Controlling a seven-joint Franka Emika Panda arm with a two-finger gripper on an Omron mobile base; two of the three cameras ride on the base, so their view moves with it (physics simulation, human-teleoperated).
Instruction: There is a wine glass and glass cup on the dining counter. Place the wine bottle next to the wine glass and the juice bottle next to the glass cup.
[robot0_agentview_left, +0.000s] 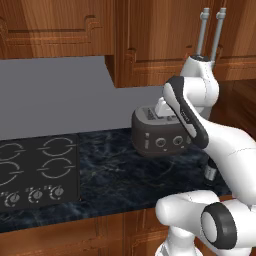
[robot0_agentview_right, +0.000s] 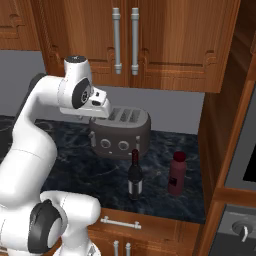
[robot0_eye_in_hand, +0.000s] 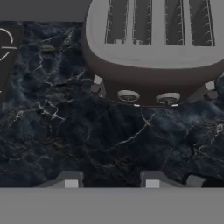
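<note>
The near-black wine bottle (robot0_agentview_right: 134, 176) with its pale label stands near the front edge of the marbled counter, in front of the toaster. To its right stands the slim dark-red juice bottle (robot0_agentview_right: 176, 173). In the left base view the wine bottle (robot0_agentview_left: 211, 170) peeks out behind my arm. My gripper (robot0_eye_in_hand: 111, 181) is open and holds nothing. It hangs above the counter just in front of the toaster, up and to the left of both bottles. The wine glass, the glass cup and the dining counter are out of view.
A dark toaster (robot0_agentview_right: 120, 132) sits at the back of the marbled counter (robot0_agentview_right: 75, 167). The stove (robot0_agentview_left: 37, 172) lies to the left. Wooden wall cabinets (robot0_agentview_right: 125, 40) hang overhead, and a tall wooden unit (robot0_agentview_right: 225, 130) closes off the right end.
</note>
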